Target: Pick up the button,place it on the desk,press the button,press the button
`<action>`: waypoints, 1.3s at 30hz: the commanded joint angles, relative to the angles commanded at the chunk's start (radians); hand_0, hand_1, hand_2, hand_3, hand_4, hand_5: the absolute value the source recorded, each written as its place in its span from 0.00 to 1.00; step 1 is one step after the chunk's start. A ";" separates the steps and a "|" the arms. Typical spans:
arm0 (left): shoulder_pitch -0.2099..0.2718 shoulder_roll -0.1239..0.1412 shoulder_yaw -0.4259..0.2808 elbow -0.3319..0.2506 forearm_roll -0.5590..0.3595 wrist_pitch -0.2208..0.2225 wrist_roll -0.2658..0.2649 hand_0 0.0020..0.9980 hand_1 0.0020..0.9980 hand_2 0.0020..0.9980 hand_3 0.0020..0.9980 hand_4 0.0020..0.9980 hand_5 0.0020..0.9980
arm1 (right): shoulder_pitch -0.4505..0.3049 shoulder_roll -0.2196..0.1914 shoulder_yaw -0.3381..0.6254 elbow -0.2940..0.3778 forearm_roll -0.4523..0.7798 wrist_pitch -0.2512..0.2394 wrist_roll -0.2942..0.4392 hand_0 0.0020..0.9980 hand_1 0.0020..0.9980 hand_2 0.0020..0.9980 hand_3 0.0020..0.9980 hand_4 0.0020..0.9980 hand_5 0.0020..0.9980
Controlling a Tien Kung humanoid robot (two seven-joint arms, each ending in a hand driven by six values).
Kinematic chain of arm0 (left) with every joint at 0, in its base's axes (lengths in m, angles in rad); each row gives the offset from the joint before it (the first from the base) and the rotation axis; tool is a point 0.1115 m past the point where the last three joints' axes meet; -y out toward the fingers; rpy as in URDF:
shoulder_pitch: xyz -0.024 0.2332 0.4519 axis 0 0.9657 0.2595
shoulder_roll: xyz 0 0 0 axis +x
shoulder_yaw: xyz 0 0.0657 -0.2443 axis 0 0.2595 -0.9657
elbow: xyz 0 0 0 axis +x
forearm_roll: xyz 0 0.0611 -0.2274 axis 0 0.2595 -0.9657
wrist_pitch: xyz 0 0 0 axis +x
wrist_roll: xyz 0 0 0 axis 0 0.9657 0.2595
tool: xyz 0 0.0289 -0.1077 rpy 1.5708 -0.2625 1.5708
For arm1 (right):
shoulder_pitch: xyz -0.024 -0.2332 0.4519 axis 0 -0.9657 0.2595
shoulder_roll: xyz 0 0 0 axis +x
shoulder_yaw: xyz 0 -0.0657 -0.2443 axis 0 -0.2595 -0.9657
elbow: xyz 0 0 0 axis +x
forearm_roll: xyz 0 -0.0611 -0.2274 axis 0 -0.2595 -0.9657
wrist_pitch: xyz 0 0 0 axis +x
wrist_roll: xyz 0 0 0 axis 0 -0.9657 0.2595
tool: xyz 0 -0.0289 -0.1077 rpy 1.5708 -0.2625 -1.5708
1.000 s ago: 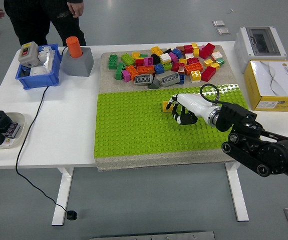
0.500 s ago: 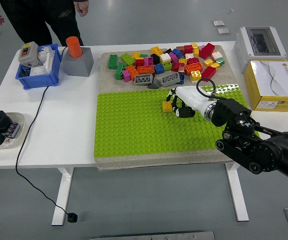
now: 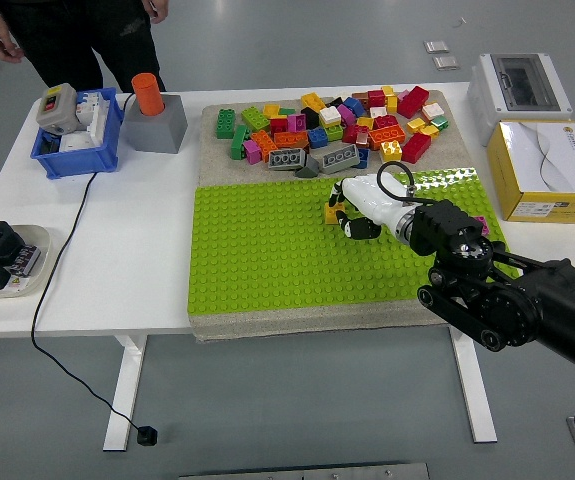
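The right robot hand (image 3: 352, 213), fingers curled around a small yellow brick (image 3: 333, 213) on the green baseplate (image 3: 267, 250), has crept up-board over the past second; the orange button (image 3: 147, 93) on its grey box stands untouched, well apart, at the white surface's (image 3: 127, 250) far left

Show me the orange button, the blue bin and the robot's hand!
Orange button (image 3: 147, 93), head view, on the orange cap's side.
Blue bin (image 3: 75, 163), head view, on its front wall.
Right hand (image 3: 347, 212), head view, on the white hand by its fingertips.
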 joint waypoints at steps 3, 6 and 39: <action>-0.001 0.000 0.001 0.000 -0.001 0.000 -0.001 0.67 0.65 0.69 0.76 0.75 0.49 | 0.001 0.006 -0.001 -0.012 -0.006 -0.001 0.001 0.39 0.53 0.70 0.65 0.42 0.26; -0.001 0.000 0.001 0.000 -0.001 0.000 -0.002 0.67 0.64 0.69 0.76 0.75 0.49 | 0.003 0.011 0.000 -0.025 -0.013 -0.002 0.002 0.39 0.53 0.70 0.65 0.42 0.26; 0.001 -0.002 0.021 0.000 -0.024 0.006 -0.023 0.67 0.64 0.68 0.75 0.75 0.49 | -0.011 -0.007 -0.026 0.014 -0.043 0.002 -0.022 0.40 0.52 0.69 0.63 0.47 0.33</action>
